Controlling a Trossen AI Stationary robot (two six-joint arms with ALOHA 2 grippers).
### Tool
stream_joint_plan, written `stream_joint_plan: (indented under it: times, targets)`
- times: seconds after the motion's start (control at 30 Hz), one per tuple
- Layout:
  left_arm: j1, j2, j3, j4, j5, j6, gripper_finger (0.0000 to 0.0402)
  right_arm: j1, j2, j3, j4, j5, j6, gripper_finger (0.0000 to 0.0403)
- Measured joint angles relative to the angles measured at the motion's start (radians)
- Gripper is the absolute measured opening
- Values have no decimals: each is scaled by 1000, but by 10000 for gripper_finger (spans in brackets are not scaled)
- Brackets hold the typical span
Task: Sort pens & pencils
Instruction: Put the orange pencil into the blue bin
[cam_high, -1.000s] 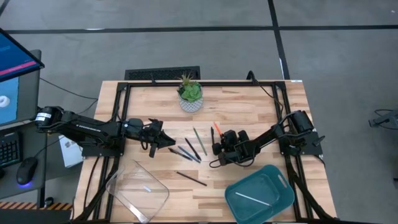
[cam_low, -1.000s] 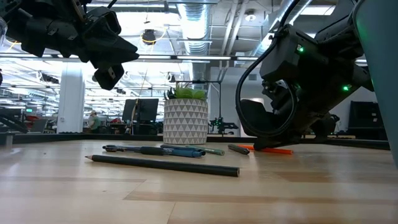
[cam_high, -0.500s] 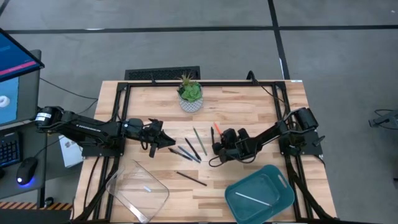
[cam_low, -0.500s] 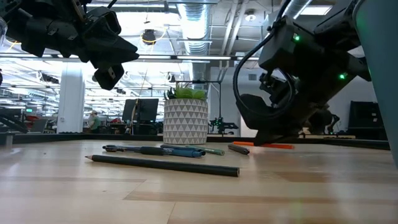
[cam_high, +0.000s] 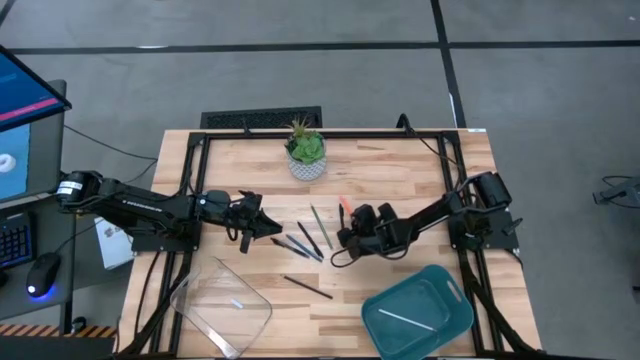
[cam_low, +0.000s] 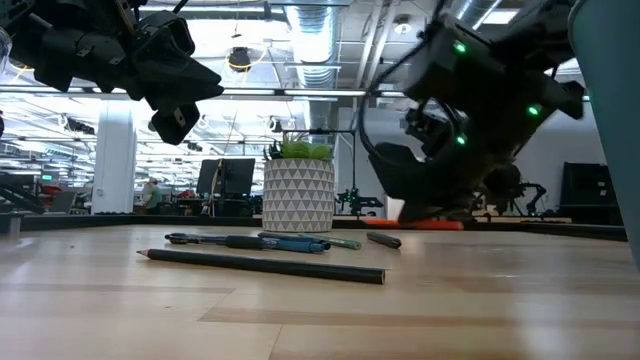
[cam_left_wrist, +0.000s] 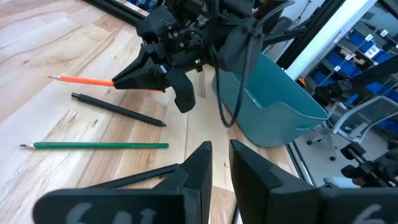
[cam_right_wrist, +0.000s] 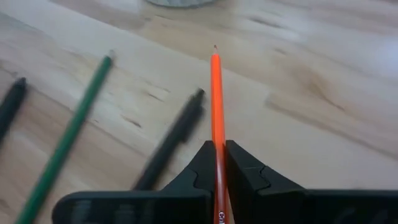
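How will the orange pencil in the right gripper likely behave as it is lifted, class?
The orange pencil looks thin and straight, so probably stiff and light. The right gripper pinches it near one end, so the long free end may droop or pivot. If dropped on the table, it would likely roll.

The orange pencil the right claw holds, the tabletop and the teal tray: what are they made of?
Orange pencil: probably painted wood, glossy, sharpened to a point. Tabletop: pale wood planks, matte, visible grain and seams. Teal tray: likely plastic, smooth with rounded moulded corners. The right gripper is shut on the pencil.
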Motion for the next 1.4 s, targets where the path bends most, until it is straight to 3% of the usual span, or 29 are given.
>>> stream_joint_plan:
  times: [0.4, 0.67, 1.0, 1.4]
  targets:
    - [0, 0, 0, -7, 0, 0, 46, -43, -1, 286, -165, -13, -275, 43]
    - [0, 0, 0, -28, 0, 0, 46, -8, -2, 472, -271, 47, -428, 42]
    - [0, 0, 0, -28, 0, -2, 46, 77, -3, 635, -582, 128, -350, 43]
    - [0, 0, 0, -27, -13, -5, 46, 247, -23, 643, -618, 130, -301, 43]
